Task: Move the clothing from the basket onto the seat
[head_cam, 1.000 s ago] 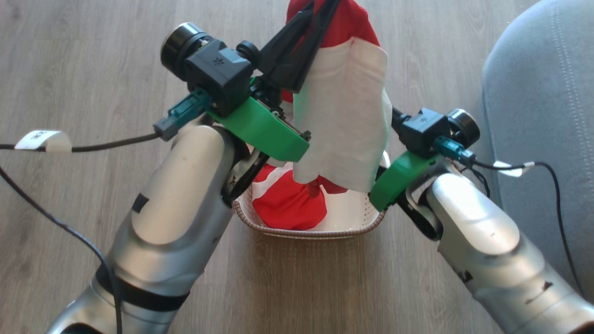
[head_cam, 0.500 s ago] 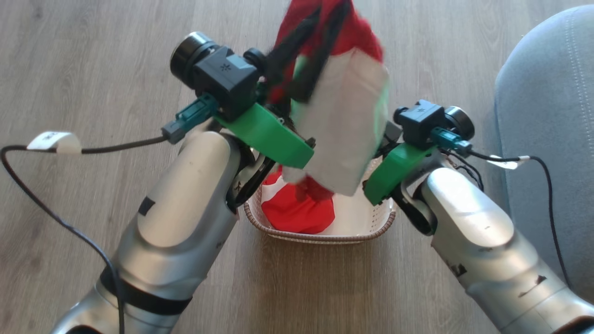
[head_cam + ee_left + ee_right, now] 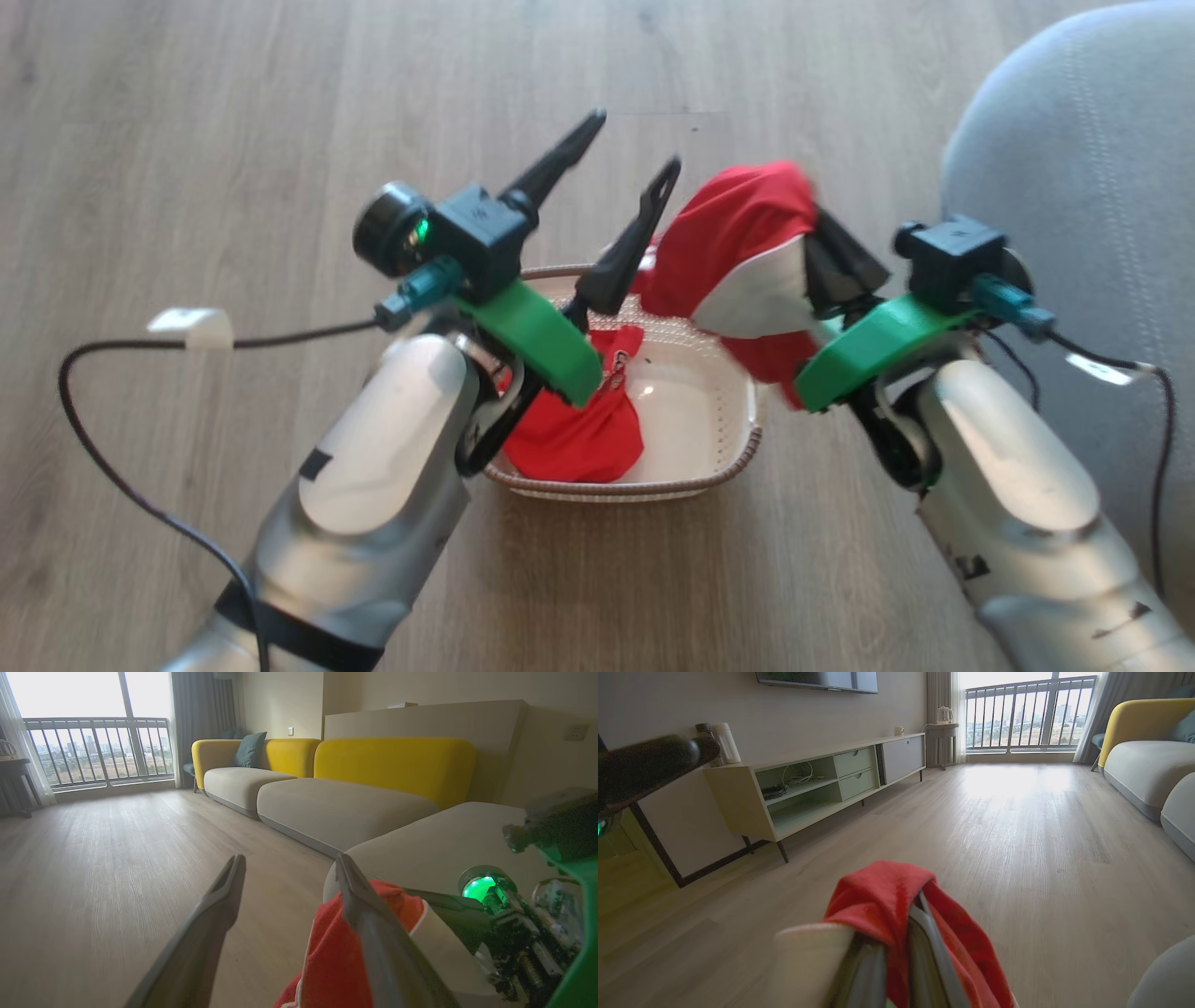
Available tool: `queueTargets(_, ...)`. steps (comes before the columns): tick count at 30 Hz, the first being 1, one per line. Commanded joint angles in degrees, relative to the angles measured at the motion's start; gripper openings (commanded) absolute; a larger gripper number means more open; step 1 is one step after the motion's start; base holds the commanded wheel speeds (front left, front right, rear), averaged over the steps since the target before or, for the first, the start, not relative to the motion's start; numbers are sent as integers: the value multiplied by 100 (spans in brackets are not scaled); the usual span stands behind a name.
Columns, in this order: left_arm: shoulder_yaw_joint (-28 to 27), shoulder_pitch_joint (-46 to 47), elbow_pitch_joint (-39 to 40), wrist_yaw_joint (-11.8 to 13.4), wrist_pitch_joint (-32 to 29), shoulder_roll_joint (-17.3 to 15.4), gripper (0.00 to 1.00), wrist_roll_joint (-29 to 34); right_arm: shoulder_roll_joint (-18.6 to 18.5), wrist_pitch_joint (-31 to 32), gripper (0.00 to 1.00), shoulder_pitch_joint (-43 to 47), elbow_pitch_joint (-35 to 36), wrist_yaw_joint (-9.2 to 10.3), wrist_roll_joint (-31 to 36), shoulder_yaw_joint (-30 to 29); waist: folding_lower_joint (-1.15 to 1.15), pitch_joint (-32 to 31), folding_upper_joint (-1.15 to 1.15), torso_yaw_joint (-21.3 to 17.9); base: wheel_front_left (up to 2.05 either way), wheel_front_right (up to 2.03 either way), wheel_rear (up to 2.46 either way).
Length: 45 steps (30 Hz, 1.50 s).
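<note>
The clothing (image 3: 738, 233) is in two pieces. One red garment with a white panel (image 3: 878, 891) hangs bunched from the right gripper (image 3: 908, 924), whose two dark fingers are pressed together on a fold of it. In the head view this piece sits at about 1 o'clock from the middle of the basket (image 3: 653, 487), over the far right rim, between the basket and the grey sofa (image 3: 1074, 187). A second red garment (image 3: 574, 434), with small lettering, lies heaped inside the basket toward 8 o'clock, and the white bottom is bare toward 3 o'clock. The sofa fills the 2 o'clock corner, and the basket stands on the wooden floor (image 3: 187, 140) beside it.

The right forearm rises from 5 o'clock and its wrist bends so that the fingers point toward 11 o'clock, mostly covered by cloth. The left forearm rises from 7 o'clock, with its green wrist bracket over the basket's left rim. The left gripper (image 3: 635, 149) has its fingers spread wide and pointing toward 1 o'clock, with nothing between them. In the left wrist view its right finger overlaps the hanging garment, and whether they touch cannot be told.
</note>
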<state>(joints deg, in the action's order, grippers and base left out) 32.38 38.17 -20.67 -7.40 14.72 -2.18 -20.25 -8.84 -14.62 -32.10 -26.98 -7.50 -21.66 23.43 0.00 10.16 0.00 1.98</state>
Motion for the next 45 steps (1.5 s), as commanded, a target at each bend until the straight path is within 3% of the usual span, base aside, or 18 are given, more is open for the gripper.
queueTargets(1,-118,92,128,-5,28,-114,100,53,30,-38,0,-5,300,1,53,-71,0,-8,0,-120,0,0,0)
queueTargets(17,219,-490,-98,-8,28,-476,100,-69,159,-38,0,406,956,1,63,-749,0,-117,0,-1409,0,0,0)
queueTargets(38,-62,-1102,-7,-8,28,-575,100,-81,295,-38,0,1059,1617,1,14,-1234,0,-377,0,-3090,0,0,0)
queueTargets(45,-88,-1131,93,-9,28,-593,100,-14,333,-38,0,1275,1902,1,63,-1523,0,-222,0,-3330,0,0,0)
